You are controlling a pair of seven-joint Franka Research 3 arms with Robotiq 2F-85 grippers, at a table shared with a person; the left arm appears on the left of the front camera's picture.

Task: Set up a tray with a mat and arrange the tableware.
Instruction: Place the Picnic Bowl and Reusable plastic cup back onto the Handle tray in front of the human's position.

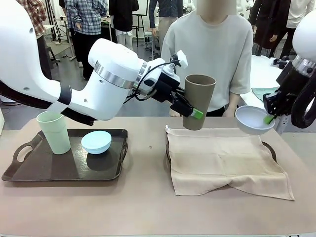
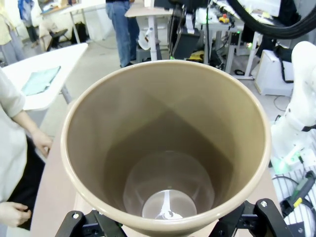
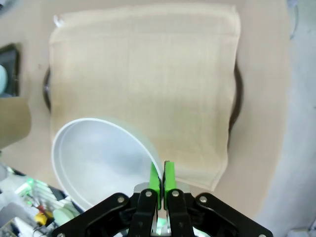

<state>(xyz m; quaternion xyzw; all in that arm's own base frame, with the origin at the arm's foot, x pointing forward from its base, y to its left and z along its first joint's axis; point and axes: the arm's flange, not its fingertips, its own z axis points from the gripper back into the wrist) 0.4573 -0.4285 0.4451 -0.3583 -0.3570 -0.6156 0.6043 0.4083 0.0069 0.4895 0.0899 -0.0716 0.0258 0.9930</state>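
**While both arms hang loaded, some notes on grip**

Since nothing sits on the beige cloth mat [image 1: 222, 158] yet, it's draped bare over a dark tray [image 1: 269, 145] on the counter [image 1: 148, 202]. The left gripper [image 1: 192, 112] is clamped across the outside of a tall brown handleless tumbler [image 1: 199, 94], low on the wall. It holds the tumbler in the air, slightly tilted, above the mat's far left corner. The right gripper [image 1: 269, 118] has its green pads pinched nearly together on the rim of a small pale bluish-white round bowl [image 1: 253, 121], up over the mat's far right edge.

Both pieces look like smooth, rigid, lightweight plastic to me, so weight's no worry but slip is. That rim pinch could let the bowl swing, so I'd set it down gently. The low grab on the tumbler seems steadier.

A mint green tumbler [image 1: 53, 132] and a light blue round bowl [image 1: 96, 141] wait on the dark rectangular tray [image 1: 49, 170] at left. I'd take hold the same way: wall for the cup, rim for the bowl.
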